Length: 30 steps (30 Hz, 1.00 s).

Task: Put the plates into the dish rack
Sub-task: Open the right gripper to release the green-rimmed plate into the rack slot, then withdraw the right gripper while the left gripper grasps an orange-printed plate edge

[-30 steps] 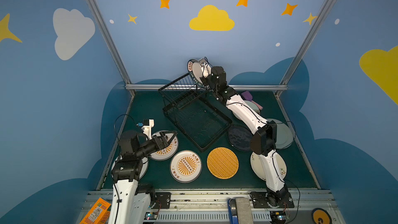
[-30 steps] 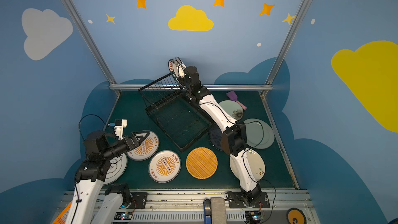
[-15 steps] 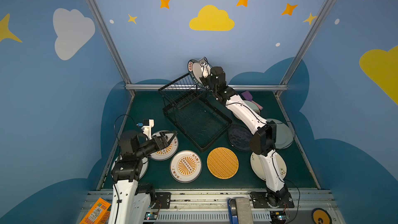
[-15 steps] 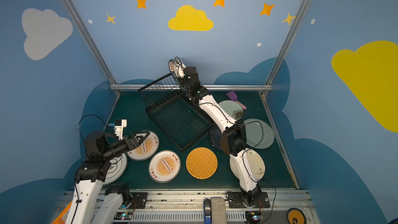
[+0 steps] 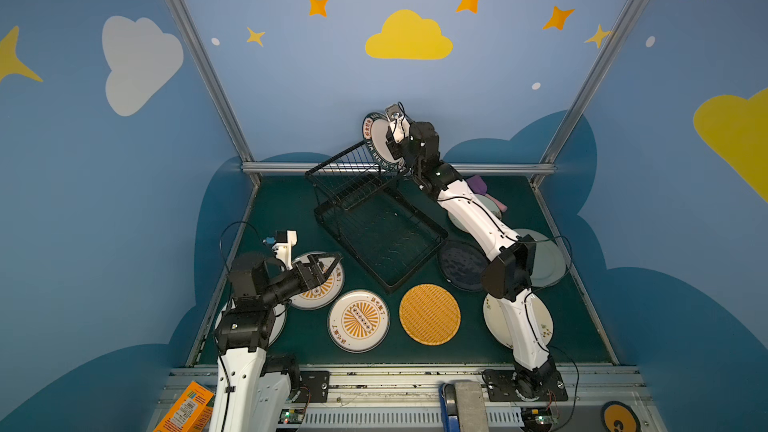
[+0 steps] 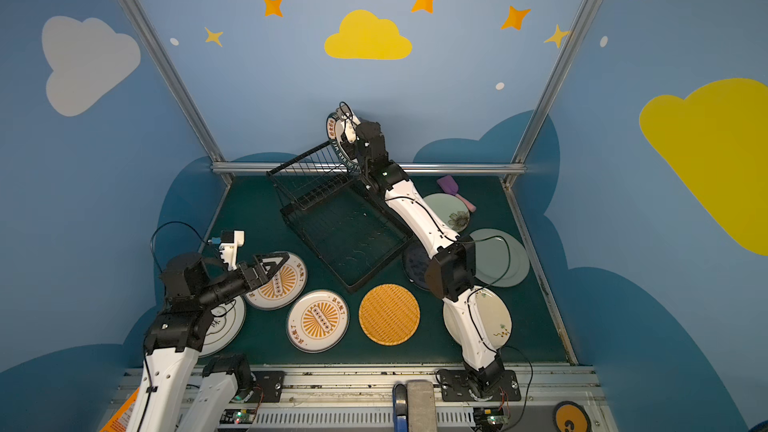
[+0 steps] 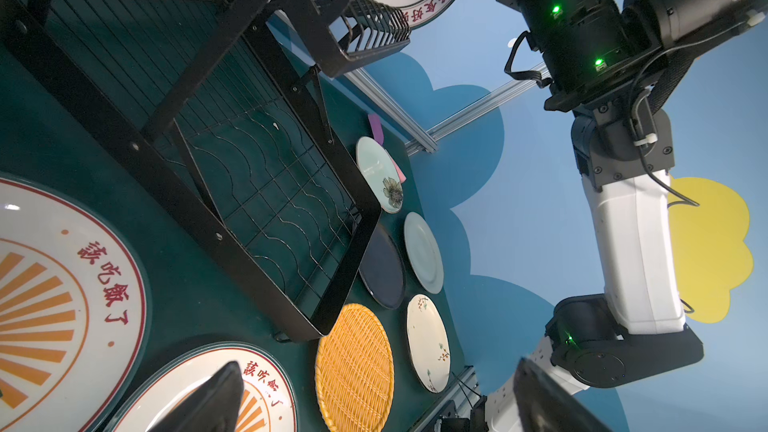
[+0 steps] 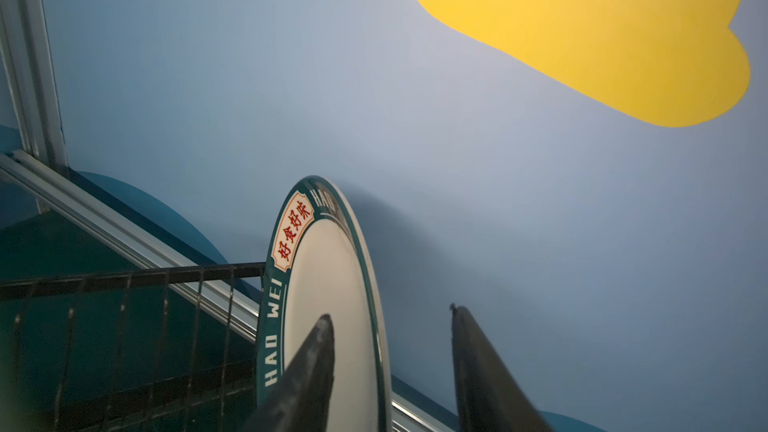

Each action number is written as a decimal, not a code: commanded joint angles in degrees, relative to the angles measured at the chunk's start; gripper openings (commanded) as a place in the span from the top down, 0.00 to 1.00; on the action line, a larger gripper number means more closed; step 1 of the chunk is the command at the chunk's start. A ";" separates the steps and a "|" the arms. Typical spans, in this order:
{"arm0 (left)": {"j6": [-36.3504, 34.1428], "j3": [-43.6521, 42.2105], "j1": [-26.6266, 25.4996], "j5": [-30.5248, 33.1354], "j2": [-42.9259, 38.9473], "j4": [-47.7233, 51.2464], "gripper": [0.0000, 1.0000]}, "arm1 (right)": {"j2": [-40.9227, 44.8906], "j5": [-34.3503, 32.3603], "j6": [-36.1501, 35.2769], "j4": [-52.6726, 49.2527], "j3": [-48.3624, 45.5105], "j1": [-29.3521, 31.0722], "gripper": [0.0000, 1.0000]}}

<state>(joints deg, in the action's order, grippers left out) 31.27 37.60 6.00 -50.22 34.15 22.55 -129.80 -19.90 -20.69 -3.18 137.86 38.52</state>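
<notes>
At the rack's (image 5: 378,230) upper tier, the right arm (image 5: 478,218) reaches out, jaws parted astride the upright plate (image 8: 328,276); left arm (image 5: 270,284) hovers low, jaws wide, empty.

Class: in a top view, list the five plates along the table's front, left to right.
Dark-rimmed white plate → farther sunburst plate → nearer sunburst plate → orange woven plate → cream floral plate.

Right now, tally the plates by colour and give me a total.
Sunburst plates: 2
Lettered-rim plate: 1
White ringed plate: 1
Orange woven plate: 1
Dark navy plate: 1
Pale green plates: 2
Cream floral plate: 1
Total: 9
</notes>
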 commanded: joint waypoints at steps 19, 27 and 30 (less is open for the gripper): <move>18.66 -4.71 5.70 18.83 7.31 13.65 0.00 | 35.99 1.65 16.83 -8.77 -34.14 0.36 0.09; 25.29 -16.44 7.27 18.87 10.02 2.03 0.00 | 49.48 14.20 28.04 -12.46 -51.35 -2.14 0.09; 25.61 -18.97 7.27 19.71 11.62 -0.79 0.02 | 52.92 17.79 31.46 -11.52 -56.28 -3.18 0.09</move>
<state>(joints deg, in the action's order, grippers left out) 54.94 19.92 13.02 -31.92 45.01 27.03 -80.23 -8.01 4.80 -14.11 84.44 35.99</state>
